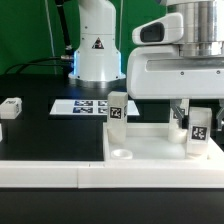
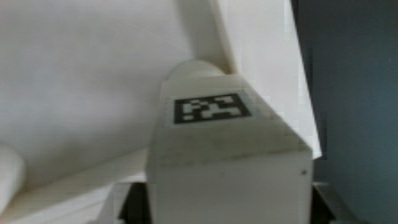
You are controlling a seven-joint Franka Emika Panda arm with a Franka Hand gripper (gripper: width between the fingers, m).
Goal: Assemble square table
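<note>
Tagged leg (image 2: 222,165) fills wrist view, base cut off; jaws flank it, cropped; leg clamped.

wrist view: the leg (image 2: 228,150) is blurred and cropped at the frame edge. the gripper (image 2: 222,210) is gripping it.

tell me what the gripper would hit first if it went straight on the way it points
Pointing down, the gripper would meet the tagged leg standing between its jaws on the square table top; the gap left above it is unclear.
</note>
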